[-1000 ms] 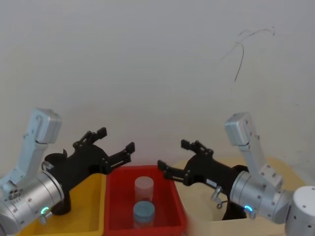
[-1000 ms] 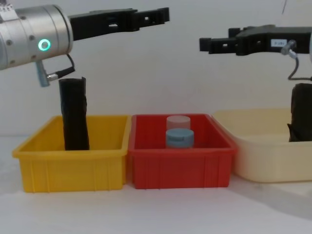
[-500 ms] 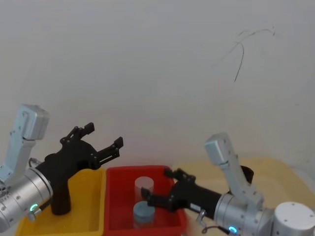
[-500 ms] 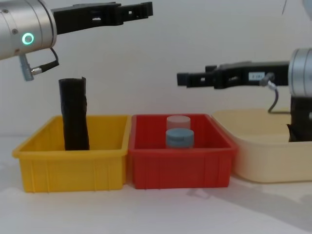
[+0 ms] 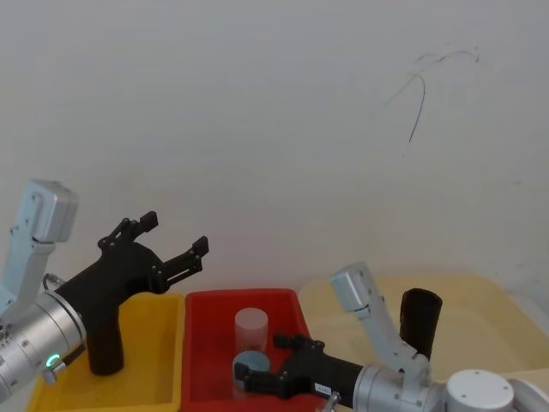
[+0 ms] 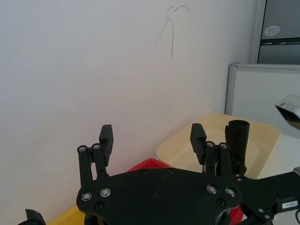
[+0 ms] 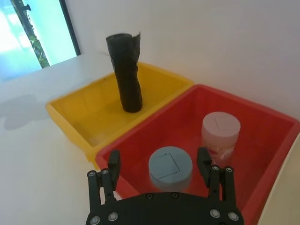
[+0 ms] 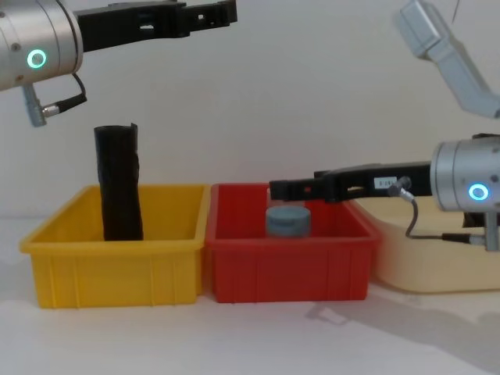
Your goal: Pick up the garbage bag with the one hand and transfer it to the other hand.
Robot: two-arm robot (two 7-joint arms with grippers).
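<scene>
Chest view, left end effector (image 8: 223, 11): long black two-finger tool on a fat silver arm with a glowing ring, held high above the yellow plastic bin (image 8: 117, 262); fingers apart, empty.
Right end effector (image 8: 277, 189): long black two-finger tool bearing a small white label (image 8: 384, 183) whose print is too small to read; level over the red plastic bin (image 8: 289, 262), fingers spread, gripping nothing.
Garbage bag (image 8: 119, 181): tall matte-black wrinkled roll, upright in the yellow bin, well below the left end effector.
Second black roll (image 5: 420, 321): upright in the cream tray (image 5: 489, 300).
Red bin contents: blue-lidded jar (image 7: 170, 168) beside a pale pink-lidded jar (image 7: 220, 135), just ahead of the right fingers.
Worktop (image 8: 250, 336): white, carrying all three containers.
</scene>
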